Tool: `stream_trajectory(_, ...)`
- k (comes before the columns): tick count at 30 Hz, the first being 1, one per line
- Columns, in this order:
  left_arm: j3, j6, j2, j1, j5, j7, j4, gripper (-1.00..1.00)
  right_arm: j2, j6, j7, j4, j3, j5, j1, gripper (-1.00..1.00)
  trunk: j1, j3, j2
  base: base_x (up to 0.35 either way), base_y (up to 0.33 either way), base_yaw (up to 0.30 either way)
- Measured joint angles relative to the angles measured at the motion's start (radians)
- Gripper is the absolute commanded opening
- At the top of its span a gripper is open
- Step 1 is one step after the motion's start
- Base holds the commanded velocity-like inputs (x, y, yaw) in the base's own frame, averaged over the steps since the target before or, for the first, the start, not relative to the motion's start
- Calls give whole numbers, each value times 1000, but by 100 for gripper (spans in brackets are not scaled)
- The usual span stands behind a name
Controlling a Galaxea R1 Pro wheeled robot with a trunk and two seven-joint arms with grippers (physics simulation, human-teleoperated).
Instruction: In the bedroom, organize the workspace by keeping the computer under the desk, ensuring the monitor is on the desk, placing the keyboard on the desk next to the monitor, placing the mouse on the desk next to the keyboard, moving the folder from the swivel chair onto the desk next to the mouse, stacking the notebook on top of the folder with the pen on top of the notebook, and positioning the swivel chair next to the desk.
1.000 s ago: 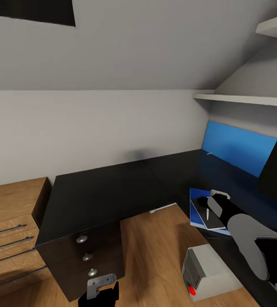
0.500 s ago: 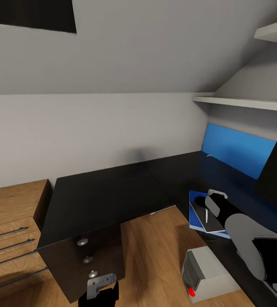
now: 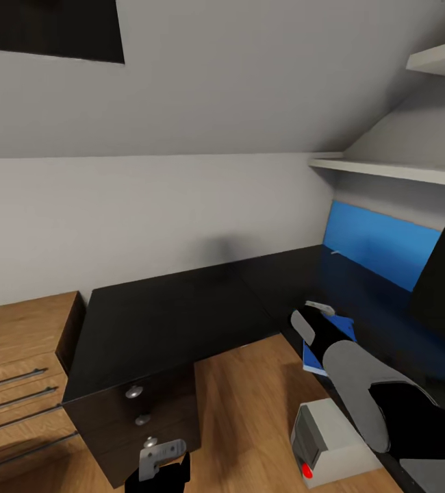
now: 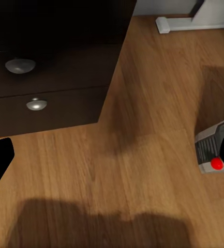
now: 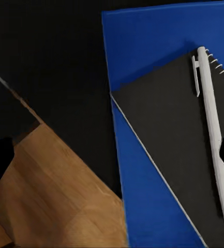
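Right gripper (image 3: 303, 316) hovers over my stack with its fingers spread, gripping nothing. Largest first: the desk (image 3: 168, 315) carries the blue folder (image 5: 143, 46); the notebook (image 5: 179, 129) lies on the folder, and the pen (image 5: 213, 129) rests on the notebook. Left gripper (image 3: 159, 460) hangs low, released.

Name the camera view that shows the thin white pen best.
The right wrist view: the thin white pen lies full length on the dark spiral-bound notebook, which sits atop the bright blue folder. In the head view the right arm covers that stack, and the left wrist view faces wooden floor.
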Motion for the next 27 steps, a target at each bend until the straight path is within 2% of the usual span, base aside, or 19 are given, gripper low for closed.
stream_trajectory(2,0,0,0,0,0,4,0,100,24,0,-33,-1,0,1,0,100,-8,6,14,0,0,0)
stream_trajectory(4,0,0,0,0,0,17,0,100,62,-2,-72,0,1,12,4,100,-15,13,28,0,0,0)
stream_trajectory(6,0,0,0,0,0,21,1,100,74,-3,-80,0,3,22,16,100,-23,19,42,0,0,0)
stream_trajectory(11,0,0,0,0,-1,25,1,100,90,-4,-85,-3,15,31,34,100,-42,34,77,0,0,0)
stream_trajectory(14,0,0,0,0,0,27,1,100,98,-5,-83,-4,30,34,40,100,-42,35,77,0,0,0)
stream_trajectory(19,0,0,0,0,-1,27,6,100,109,-6,-70,-4,78,36,47,100,-42,35,77,0,0,0)
stream_trajectory(27,1,0,1,0,0,25,8,100,114,-6,-65,-13,102,36,56,100,-42,35,77,0,0,0)
